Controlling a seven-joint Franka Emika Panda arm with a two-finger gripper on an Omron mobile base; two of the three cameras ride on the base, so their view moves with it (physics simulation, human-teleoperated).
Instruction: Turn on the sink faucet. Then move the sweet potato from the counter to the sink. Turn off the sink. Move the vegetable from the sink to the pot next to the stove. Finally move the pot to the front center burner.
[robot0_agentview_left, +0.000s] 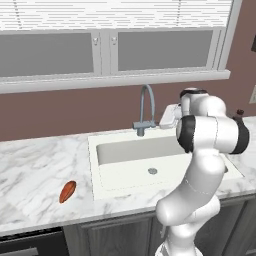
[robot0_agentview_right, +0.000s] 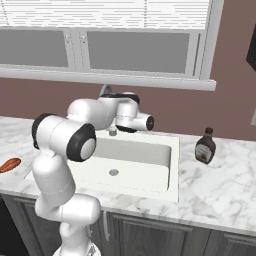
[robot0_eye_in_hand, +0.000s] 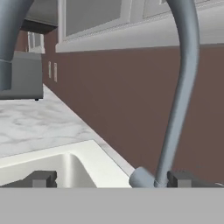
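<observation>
The sink faucet (robot0_agentview_left: 145, 109) is a thin grey gooseneck behind the white sink (robot0_agentview_left: 115, 184). In the hand view its spout (robot0_eye_in_hand: 180, 92) rises close on the right, and its small lever (robot0_eye_in_hand: 141, 177) sits low at the base. My gripper (robot0_eye_in_hand: 111, 179) is open, level with the faucet base. The lever lies between the fingertips (robot0_eye_in_hand: 42, 178), near the right one, with nothing gripped. The arm's hand (robot0_agentview_right: 136, 121) reaches over the sink's back edge. The orange-red sweet potato (robot0_agentview_left: 67, 191) lies on the marble counter (robot0_agentview_left: 35, 170) left of the sink, also seen as sweet potato (robot0_agentview_right: 10, 164).
A dark brown bottle (robot0_agentview_right: 205, 146) with a dark cap stands on the counter right of the sink. A grey boxy appliance (robot0_eye_in_hand: 22, 76) sits far along the counter by the brown wall. Windows run above the wall.
</observation>
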